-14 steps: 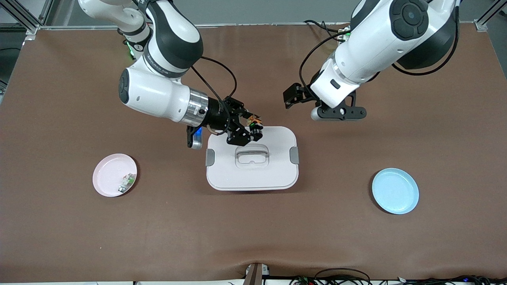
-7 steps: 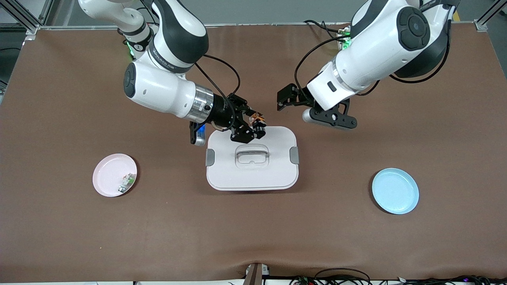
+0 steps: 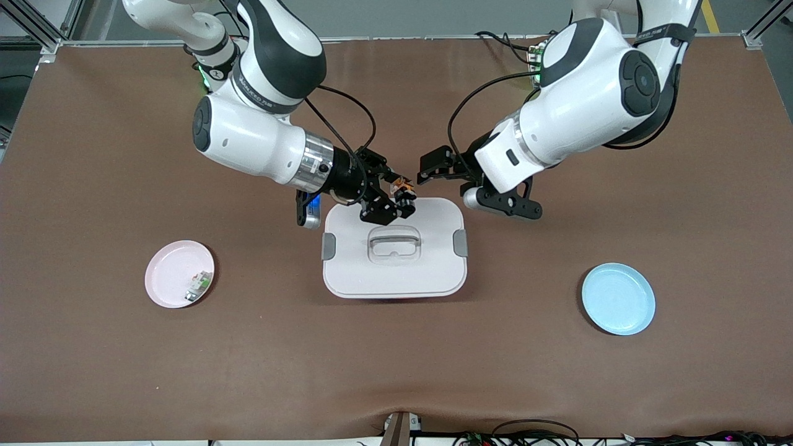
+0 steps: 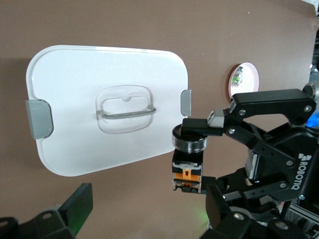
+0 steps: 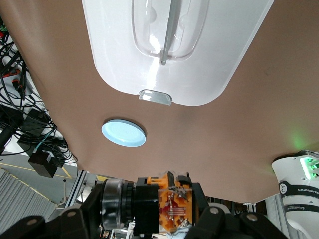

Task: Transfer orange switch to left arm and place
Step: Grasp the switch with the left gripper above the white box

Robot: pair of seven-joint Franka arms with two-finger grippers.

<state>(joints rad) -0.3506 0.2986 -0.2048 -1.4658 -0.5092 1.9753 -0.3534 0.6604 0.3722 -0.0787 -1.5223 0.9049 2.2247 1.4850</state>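
Note:
The orange switch (image 3: 401, 184), black with orange parts, is held in my shut right gripper (image 3: 401, 194) over the edge of the white box (image 3: 394, 272) that lies farthest from the front camera. In the right wrist view the switch (image 5: 159, 199) sits between the fingers, with the box (image 5: 209, 59) below. My left gripper (image 3: 429, 170) is open and empty, level with the switch and a short gap from it toward the left arm's end. In the left wrist view the switch (image 4: 188, 167) hangs just ahead of the open left gripper (image 4: 149, 214), not between the fingers.
A pink plate (image 3: 167, 272) holding a small green-and-white component (image 3: 198, 285) lies toward the right arm's end. An empty blue plate (image 3: 618, 298) lies toward the left arm's end. Brown mat surrounds the box.
My left arm has moved its open gripper toward the switch, closing part of the gap. My right gripper, still holding the switch, shifted slightly at first and then stayed still.

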